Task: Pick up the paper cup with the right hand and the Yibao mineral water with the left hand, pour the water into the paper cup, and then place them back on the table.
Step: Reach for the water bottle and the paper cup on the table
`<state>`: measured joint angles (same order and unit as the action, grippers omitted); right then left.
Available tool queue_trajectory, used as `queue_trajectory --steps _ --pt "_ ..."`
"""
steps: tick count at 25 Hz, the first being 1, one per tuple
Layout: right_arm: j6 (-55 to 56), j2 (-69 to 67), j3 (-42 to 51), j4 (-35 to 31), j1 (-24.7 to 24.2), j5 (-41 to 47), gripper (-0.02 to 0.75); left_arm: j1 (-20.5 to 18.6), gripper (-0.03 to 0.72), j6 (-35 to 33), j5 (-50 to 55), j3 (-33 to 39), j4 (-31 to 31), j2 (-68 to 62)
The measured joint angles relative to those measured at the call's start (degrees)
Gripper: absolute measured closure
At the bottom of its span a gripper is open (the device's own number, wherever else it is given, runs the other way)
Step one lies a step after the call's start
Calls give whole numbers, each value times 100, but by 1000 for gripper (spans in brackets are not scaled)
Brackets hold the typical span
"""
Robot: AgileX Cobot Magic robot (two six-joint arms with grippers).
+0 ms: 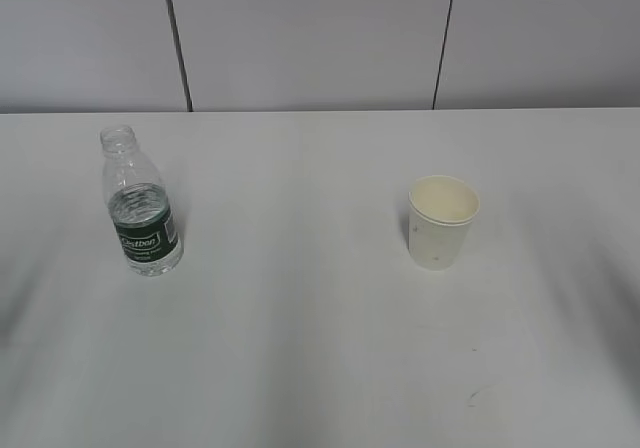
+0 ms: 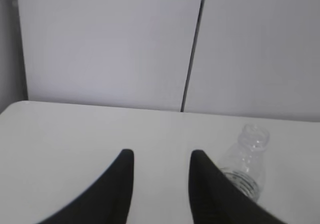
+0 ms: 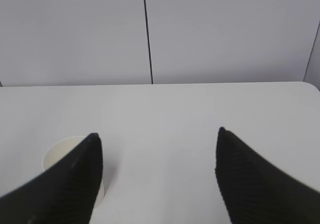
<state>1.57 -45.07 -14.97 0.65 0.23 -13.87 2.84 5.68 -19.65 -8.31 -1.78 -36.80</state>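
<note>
Starting out, you held both claws apart: cup (image 3: 70,156) left of the right claw (image 3: 157,136), bottle (image 2: 245,166) right of the left claw (image 2: 162,156); centre each first.

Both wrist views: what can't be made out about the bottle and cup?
- Left wrist view: the Yibao mineral water shows only neck and shoulder; a jaw of the left gripper covers the label.
- Right wrist view: a jaw of the right gripper hides most of the paper cup; contents unseen.
</note>
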Motion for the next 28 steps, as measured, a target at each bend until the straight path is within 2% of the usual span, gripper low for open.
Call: queue_trajectory --steps 5,9,18,23,28 --pt "80 -552 142 0 0 -714 187 564 447 35 -748 0 -45 -1029" --pt "118 -1101 142 40 0 -1326 187 828 447 35 -1494 0 -371 -1994" --pt "475 -2742 142 941 0 -3161 187 849 447 83 -4279 -17 -577 -4331" --pt "525 -3649 223 1194 0 -4637 187 849 447 103 -4514 -51 -786 -5419" --pt "534 -4304 249 1222 0 -5079 187 849 447 109 -4514 -57 -1382 -5802"
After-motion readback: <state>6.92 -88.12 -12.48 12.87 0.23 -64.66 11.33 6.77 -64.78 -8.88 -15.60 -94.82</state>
